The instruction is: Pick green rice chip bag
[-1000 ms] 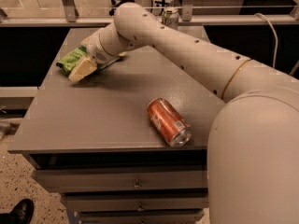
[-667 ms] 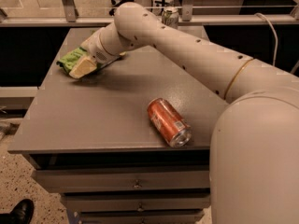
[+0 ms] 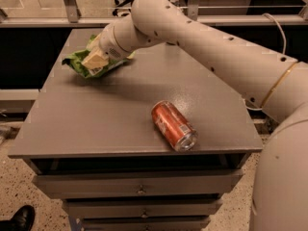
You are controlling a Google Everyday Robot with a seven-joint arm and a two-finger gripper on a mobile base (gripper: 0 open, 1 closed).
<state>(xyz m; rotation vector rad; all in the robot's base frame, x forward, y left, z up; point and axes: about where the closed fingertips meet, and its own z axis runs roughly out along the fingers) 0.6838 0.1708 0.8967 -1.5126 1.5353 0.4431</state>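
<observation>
Half-covered by the end effector [image 3: 95,60] at 10 o'clock of the desk [image 3: 96,124]: green rice chip bag [image 3: 73,62]. Cropped at 3 o'clock: arm [image 3: 216,47]; at 7 o'clock: shoe [image 3: 21,219].

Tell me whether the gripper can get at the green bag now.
Probably yes: the gripper sits right on the bag at the far left of the table, nothing between them, and the can lies well apart near the front edge.

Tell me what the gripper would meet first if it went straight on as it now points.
The gripper, over the far left of the grey tabletop, points down-left into the crinkly bright-green plastic snack bag. It would likely meet that bag first, though depth is unclear.
</observation>
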